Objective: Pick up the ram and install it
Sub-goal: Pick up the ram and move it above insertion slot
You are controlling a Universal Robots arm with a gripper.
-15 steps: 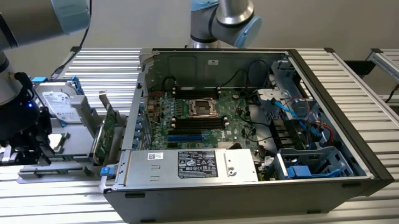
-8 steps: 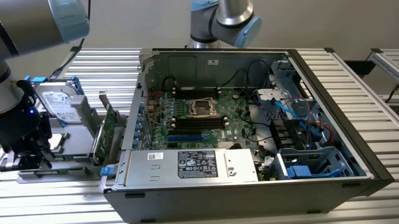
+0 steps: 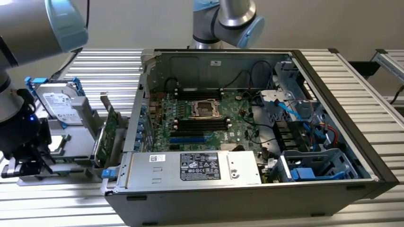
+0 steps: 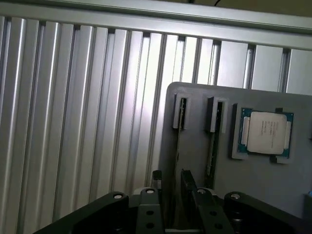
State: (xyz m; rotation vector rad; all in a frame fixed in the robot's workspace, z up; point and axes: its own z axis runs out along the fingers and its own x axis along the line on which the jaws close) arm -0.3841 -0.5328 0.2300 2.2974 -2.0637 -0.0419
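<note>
Spread a little, the claw point(image 4: 171, 176) hangs low over a gray holder point(image 4: 263, 185) on the ribbed metal counter point(image 4: 73, 122). Its two dark fingertips point(image 4: 156, 174) stand apart with a clear gap between them. They sit on either side of one of the holder's two long grooves and pinch nothing that I can make out.

From the wrist view the ram point(image 4: 176, 148) is only visible edge-on. It is a very thin dark strip standing in that groove, running from a small gray end bracket towards the claw. From this angle I cannot see the green face or the chips. A second groove point(image 4: 211, 151) lies just beside it, with a similar thin strip in it. Next to that, a square processor point(image 4: 264, 132) with a silver lid and green rim sits in its own recess.

In the exterior view, the arm and claw point(image 3: 28, 166) are at the exterior view's left, down by the holder. A hard drive point(image 3: 60, 101) and a tall green expansion card point(image 3: 109, 135) stand upright there. The open computer case point(image 3: 189, 64) lies well apart to the exterior view's right. Its motherboard point(image 3: 233, 127) is exposed, and long black slots point(image 3: 202, 125) run beside the processor socket.
</note>
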